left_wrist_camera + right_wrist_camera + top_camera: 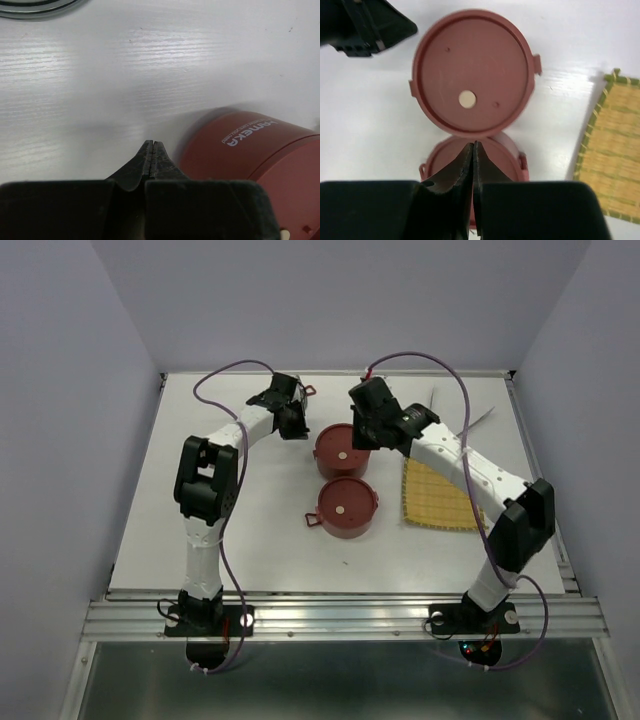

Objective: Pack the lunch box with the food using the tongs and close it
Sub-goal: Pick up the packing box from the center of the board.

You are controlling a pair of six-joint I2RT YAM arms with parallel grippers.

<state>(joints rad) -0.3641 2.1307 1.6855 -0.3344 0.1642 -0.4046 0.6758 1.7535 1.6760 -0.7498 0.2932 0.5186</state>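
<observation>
White table [200, 540], grey walls [330, 300]: two lidded red bowls mid-table between shut claws.
Low over the table, left claw [151, 143] pinched shut, empty; far bowl [341, 450] just to its right, near bowl [347, 508] just in front, unstacked. Both round, no long axis, dark red, flat lids with pale centre dot. Over the pair, right claw [472, 146] closed on nothing, probably nearer. Toward right edge, mat [440, 495]; tongs [480, 417] at far right corner.

Left pincer [153, 150] closed and empty above white table [100, 75], dark-red lunch box [250, 155] just right
</observation>
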